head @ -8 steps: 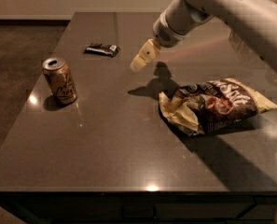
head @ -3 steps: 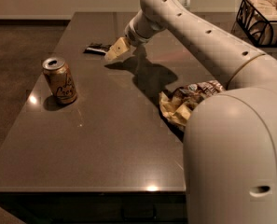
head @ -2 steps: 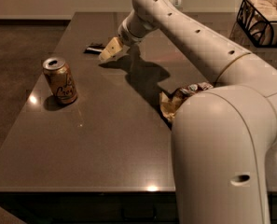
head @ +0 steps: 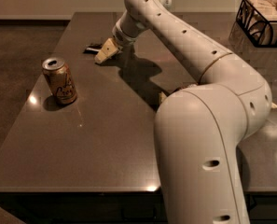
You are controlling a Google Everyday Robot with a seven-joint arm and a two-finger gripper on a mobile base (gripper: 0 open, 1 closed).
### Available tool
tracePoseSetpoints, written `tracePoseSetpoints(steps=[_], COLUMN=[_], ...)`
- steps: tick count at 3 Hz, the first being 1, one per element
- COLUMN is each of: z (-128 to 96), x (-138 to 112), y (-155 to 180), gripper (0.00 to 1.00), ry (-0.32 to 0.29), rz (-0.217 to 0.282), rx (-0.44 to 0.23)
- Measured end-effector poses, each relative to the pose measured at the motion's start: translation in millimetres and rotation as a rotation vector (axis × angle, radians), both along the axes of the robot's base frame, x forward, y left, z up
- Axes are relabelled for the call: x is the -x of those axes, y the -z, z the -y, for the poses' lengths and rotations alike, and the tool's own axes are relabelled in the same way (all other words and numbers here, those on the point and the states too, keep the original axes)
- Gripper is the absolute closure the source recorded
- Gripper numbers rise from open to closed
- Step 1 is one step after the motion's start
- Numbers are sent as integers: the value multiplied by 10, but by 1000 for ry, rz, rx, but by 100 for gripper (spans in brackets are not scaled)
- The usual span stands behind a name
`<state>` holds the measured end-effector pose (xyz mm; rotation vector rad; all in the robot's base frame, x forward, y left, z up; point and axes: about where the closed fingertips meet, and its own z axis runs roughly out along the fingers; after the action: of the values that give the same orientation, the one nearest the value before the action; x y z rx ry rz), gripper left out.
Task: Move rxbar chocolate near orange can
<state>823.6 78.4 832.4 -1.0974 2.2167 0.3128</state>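
Observation:
The orange can (head: 59, 80) stands upright at the left of the dark table, gold with dark lettering and a silver top. The rxbar chocolate (head: 92, 48) lies flat farther back, a small black bar; only its left end shows, the rest is hidden behind the gripper. My gripper (head: 104, 53) with cream-coloured fingers is down at the bar's right end, just above the table. The bar lies well behind and to the right of the can.
My white arm fills the right half of the view and hides most of a crumpled chip bag (head: 162, 97) at mid table. A black wire basket (head: 263, 18) stands at the back right. The table's left edge (head: 31, 101) is close to the can.
My gripper has moved left and away across the table, from above the bare table left of the chip bag to the rxbar chocolate's right end. The can and the bar have not moved.

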Motion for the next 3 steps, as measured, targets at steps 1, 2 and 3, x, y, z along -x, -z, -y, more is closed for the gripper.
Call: tracePoseSetpoints(steps=[1, 2, 3], z=[-100, -202, -282], x=[-20, -22, -10], y=[-1, -26, -28], gripper=[12, 34, 58], ry=[-27, -57, -84], rz=[-7, -13, -20], rx=[-2, -14, -19])
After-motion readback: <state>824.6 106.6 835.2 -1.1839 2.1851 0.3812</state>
